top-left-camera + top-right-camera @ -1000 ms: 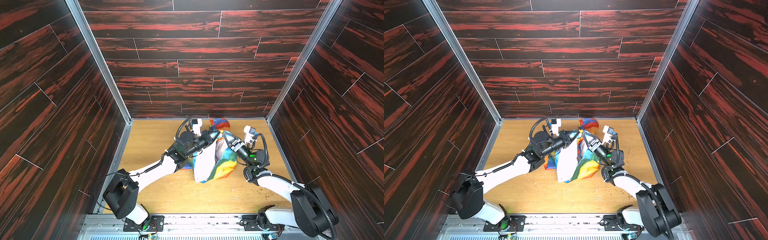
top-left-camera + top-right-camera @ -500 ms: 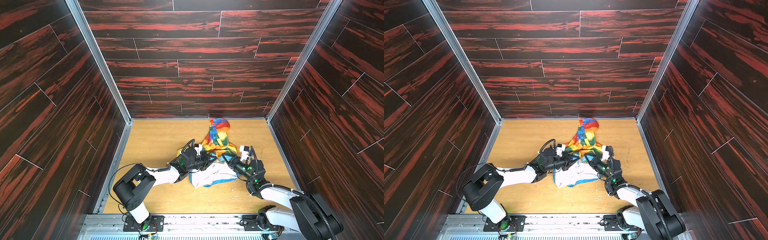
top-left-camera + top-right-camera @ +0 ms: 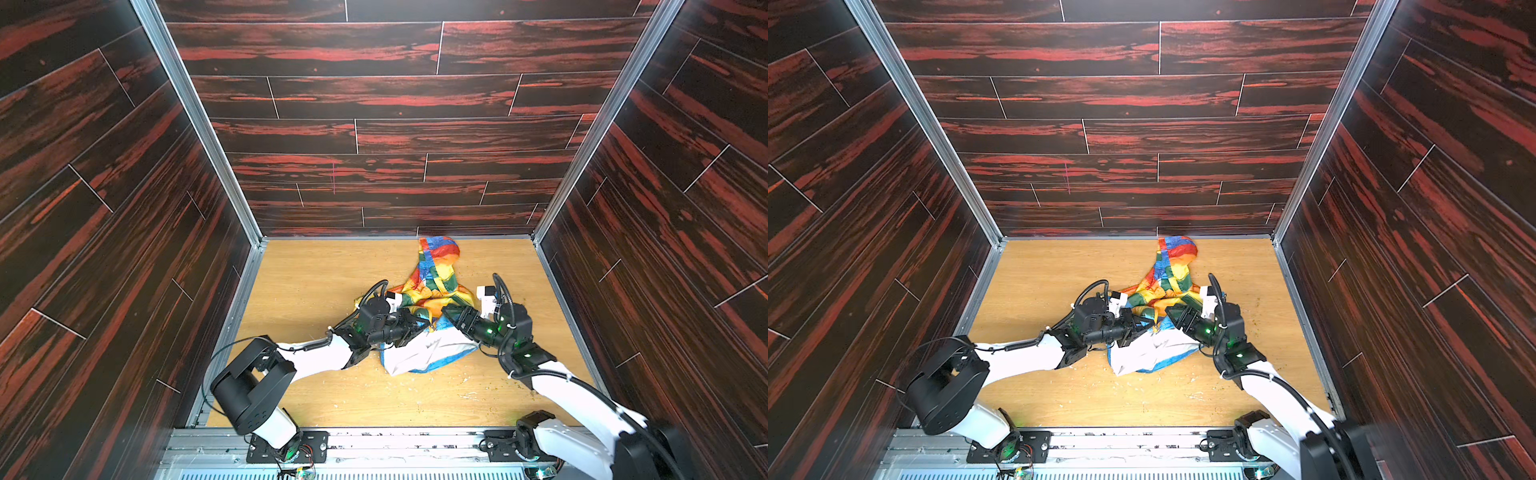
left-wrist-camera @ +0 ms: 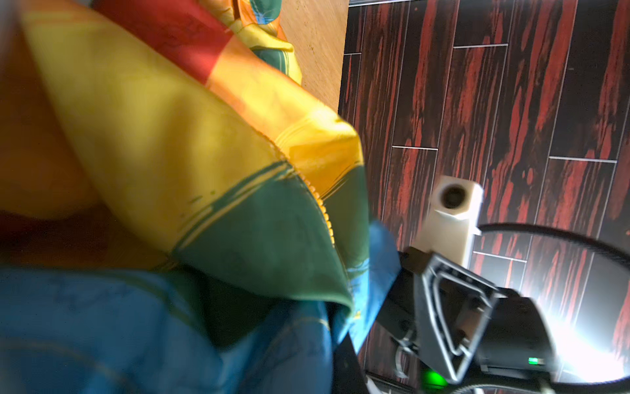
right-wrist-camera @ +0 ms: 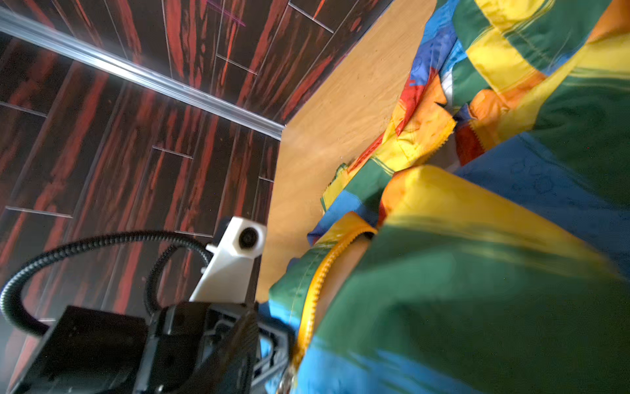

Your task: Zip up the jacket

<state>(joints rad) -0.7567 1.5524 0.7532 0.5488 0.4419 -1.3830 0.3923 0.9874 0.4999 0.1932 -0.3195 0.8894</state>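
Note:
The jacket (image 3: 432, 286) (image 3: 1167, 282) lies crumpled on the wooden floor. Its coloured blocks point toward the back wall and its white lining (image 3: 424, 353) shows at the front. My left gripper (image 3: 417, 326) (image 3: 1136, 328) is raised above the floor at the jacket's left front, shut on the blue edge beside the yellow zipper (image 5: 318, 283). In the right wrist view that left gripper (image 5: 269, 341) has blue cloth in its fingers. My right gripper (image 3: 451, 313) (image 3: 1173, 316) sits just right of it, jaws apart. Its fingers (image 4: 453, 317) touch the jacket's edge without pinching it. The open zipper teeth (image 4: 322, 208) show in the left wrist view.
Dark red-streaked walls close in the floor (image 3: 332, 291) on three sides, with metal posts in the back corners. A metal rail (image 3: 374, 444) carrying both arm bases runs along the front. Small crumbs (image 3: 469, 395) dot the floor in front of the jacket.
Both arms came down from holding the jacket higher up; most of it now lies on the floor, stretched toward the back wall. The right gripper's jaws have opened. The left stays shut.

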